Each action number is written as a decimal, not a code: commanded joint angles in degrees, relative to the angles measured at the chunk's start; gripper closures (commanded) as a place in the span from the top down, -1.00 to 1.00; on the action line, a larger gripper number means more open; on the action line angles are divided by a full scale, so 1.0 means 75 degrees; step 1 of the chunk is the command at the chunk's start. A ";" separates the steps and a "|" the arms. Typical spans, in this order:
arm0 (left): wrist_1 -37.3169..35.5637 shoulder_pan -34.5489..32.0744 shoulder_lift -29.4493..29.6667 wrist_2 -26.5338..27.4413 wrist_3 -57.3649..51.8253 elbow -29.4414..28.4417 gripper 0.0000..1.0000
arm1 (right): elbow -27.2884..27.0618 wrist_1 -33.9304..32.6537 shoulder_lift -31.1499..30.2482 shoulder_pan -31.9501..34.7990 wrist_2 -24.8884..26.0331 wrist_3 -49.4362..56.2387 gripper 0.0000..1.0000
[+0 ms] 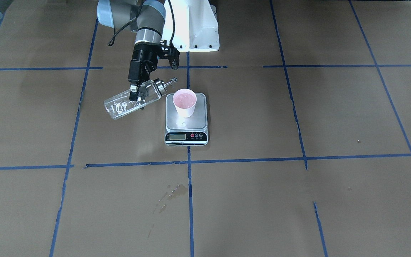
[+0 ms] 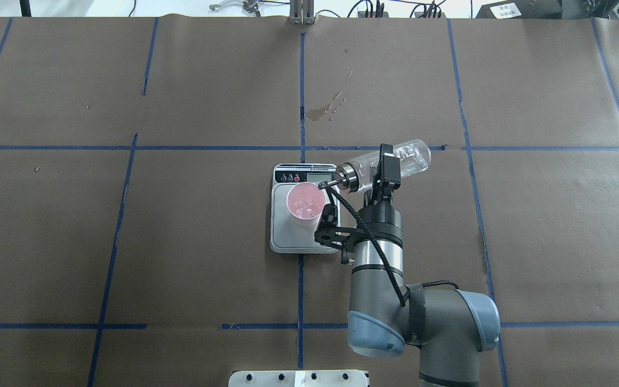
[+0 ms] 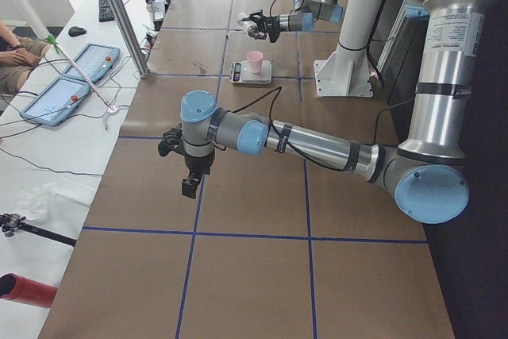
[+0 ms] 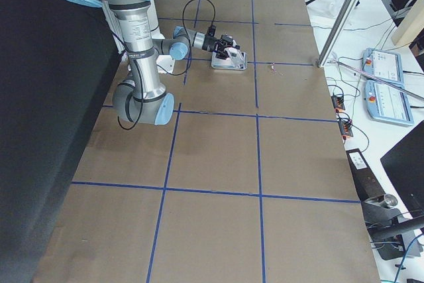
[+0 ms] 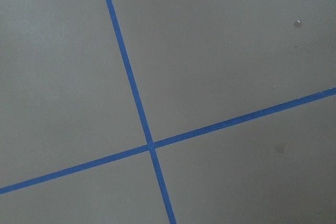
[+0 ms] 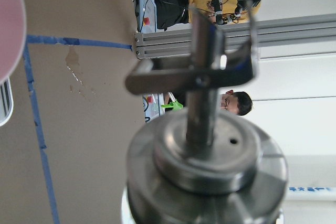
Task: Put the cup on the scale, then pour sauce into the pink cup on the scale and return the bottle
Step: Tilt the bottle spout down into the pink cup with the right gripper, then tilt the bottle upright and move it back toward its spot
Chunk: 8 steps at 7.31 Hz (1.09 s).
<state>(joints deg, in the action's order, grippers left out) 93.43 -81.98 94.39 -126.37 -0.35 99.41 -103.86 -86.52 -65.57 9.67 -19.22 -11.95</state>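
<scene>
The right end effector is clamped across a clear glass cylindrical bottle tipped almost level beside the tapered pink cup, which stands on the steel-topped scale; overhead, the silver spout reaches the cup's rim; from the left side, the left end effector hangs over the brown tabletop, its opening impossible to tell.

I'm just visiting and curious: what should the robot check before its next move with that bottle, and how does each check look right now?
1. Cup upright on the scale: ok.
2. Right gripper shut on the bottle: ok.
3. Spout over the cup's mouth: cannot tell; it is near the rim.
4. Scale display reading: cannot tell, too small.
5. Left arm well away from the scale: ok.
</scene>
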 commanded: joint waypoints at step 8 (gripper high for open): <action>-0.0023 -0.0307 0.0095 0.0021 0.0012 0.0104 1.00 | -0.1723 0.1762 -0.1848 0.0432 -0.2097 -0.5521 -1.00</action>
<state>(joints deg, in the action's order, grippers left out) 93.25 -83.49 95.09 -126.28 -0.26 99.83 -114.94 -73.30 -77.00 11.85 -31.59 -44.32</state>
